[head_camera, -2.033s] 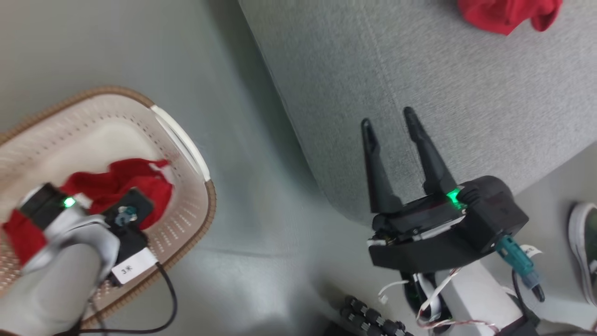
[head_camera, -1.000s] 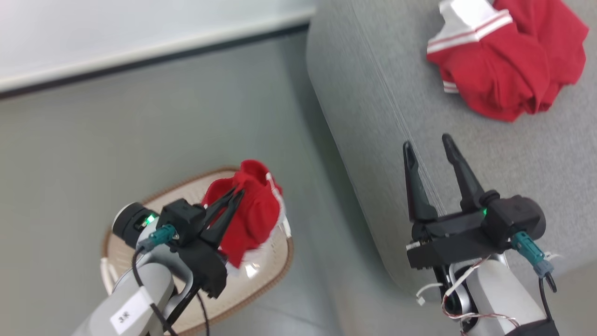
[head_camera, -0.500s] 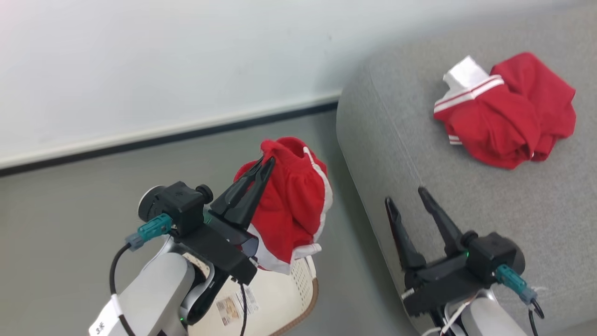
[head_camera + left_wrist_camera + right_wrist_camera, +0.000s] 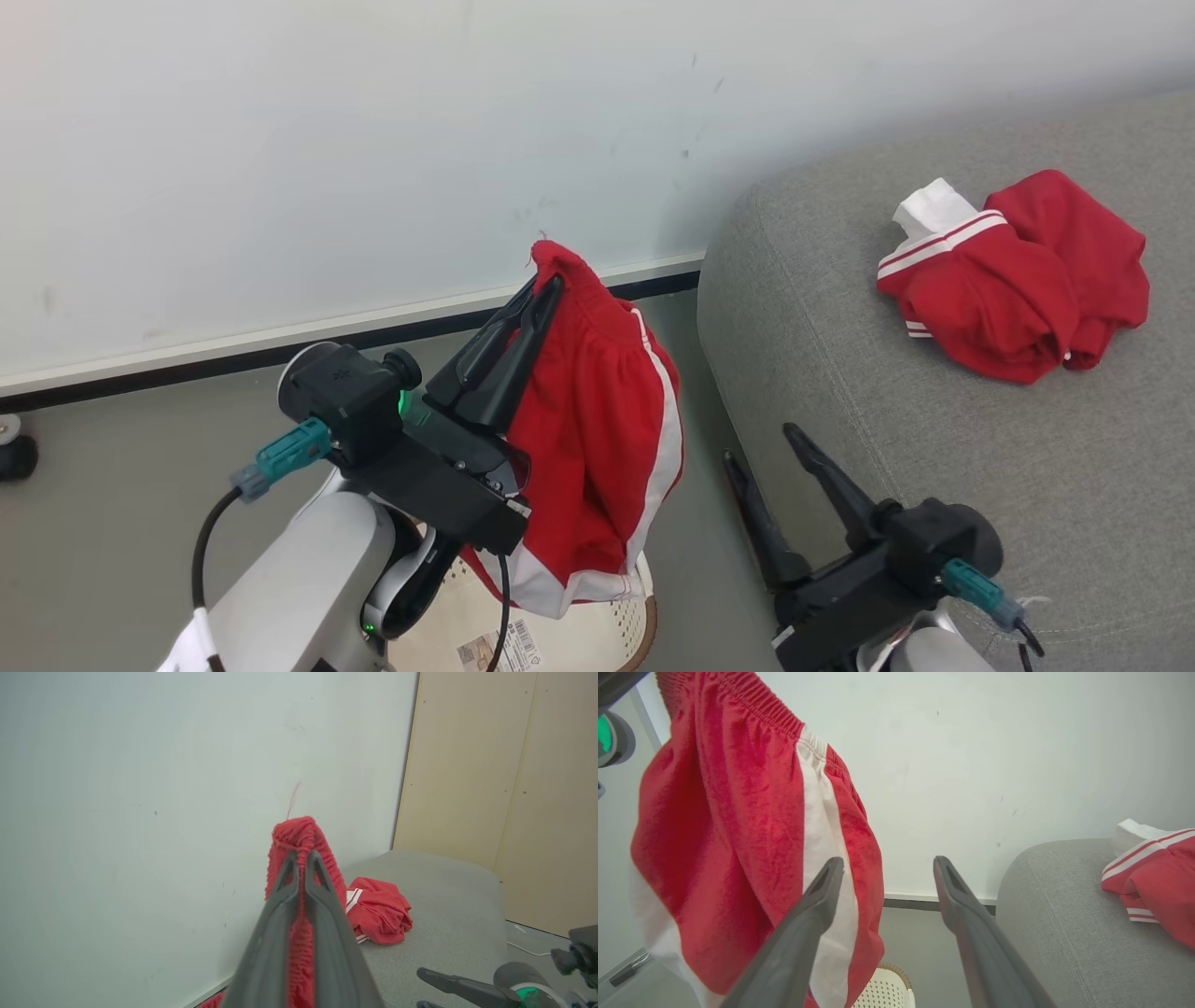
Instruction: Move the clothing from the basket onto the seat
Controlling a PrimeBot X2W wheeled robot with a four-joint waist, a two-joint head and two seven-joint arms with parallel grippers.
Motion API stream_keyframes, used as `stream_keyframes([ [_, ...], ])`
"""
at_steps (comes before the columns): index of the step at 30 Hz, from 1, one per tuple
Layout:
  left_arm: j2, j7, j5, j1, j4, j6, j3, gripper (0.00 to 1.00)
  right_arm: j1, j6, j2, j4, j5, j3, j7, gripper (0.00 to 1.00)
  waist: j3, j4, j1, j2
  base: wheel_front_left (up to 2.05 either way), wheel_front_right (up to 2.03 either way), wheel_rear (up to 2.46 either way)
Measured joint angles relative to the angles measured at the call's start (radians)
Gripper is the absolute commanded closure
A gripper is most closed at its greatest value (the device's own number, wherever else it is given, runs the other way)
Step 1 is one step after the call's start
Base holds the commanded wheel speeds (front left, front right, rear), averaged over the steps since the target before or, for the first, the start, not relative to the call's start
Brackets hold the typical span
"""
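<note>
Head view, held garment: red shorts (image 4: 597, 439) with a white side stripe and white hem, hanging free by the elastic waistband, directly above the basket and clear of the seat's rounded corner.
Left wrist view, held garment: gathered waistband (image 4: 299, 835) bunches up past the fingertips, and a loose thread stands up from it.
Right wrist view, held garment: cloth (image 4: 738, 835) hangs at the left, with bare wall between it and the seat.
Left pincer: (image 4: 544, 287) closed tight on the waistband of the shorts, fingers raised and slanting toward the wall; the fingers (image 4: 280, 914) meet with red cloth pinched between them.
Second garment: red, with white stripe trim and a white panel (image 4: 1018, 280), crumpled on the seat top, inward from the rounded corner and off every edge; also seen at (image 4: 380, 910) and (image 4: 1157, 872).
Seat: grey woven cushion (image 4: 840, 308), its rounded corner near the wall.
Basket: cream perforated wall and brown rim (image 4: 651, 621) on the floor below the shorts, beside the seat's side edge; mostly hidden by the left arm. What is inside cannot be told.
Right pincer: (image 4: 761, 444) fingers spread wide, gripping nothing, over the seat's side edge; apart from the shorts (image 4: 888, 861).
Surroundings: white wall (image 4: 373, 140), black skirting line, grey floor (image 4: 112, 523).
</note>
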Motion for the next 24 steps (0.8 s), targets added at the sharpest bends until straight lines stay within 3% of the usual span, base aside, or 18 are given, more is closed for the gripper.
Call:
stream_keyframes([
  [7,0.0,0.021,-0.001,-0.005,-0.012,0.009,-0.001,1.0,-0.048,0.024,0.018,0.03,-0.03,0.088,0.0,0.0,0.001,0.005,0.0,0.0001,0.0,0.0,0.0],
  [16,0.0,0.046,-0.01,-0.006,-0.038,0.017,-0.003,1.0,-0.127,0.031,0.022,0.101,-0.067,0.15,0.009,0.0,0.005,0.019,0.0,0.0002,0.0,0.0,0.0],
  [24,-0.026,0.067,-0.01,-0.02,-0.059,0.017,-0.035,1.0,-0.218,0.034,0.031,0.245,-0.087,0.169,0.053,0.0,0.009,0.038,0.0001,0.0003,0.0,0.0,0.0],
])
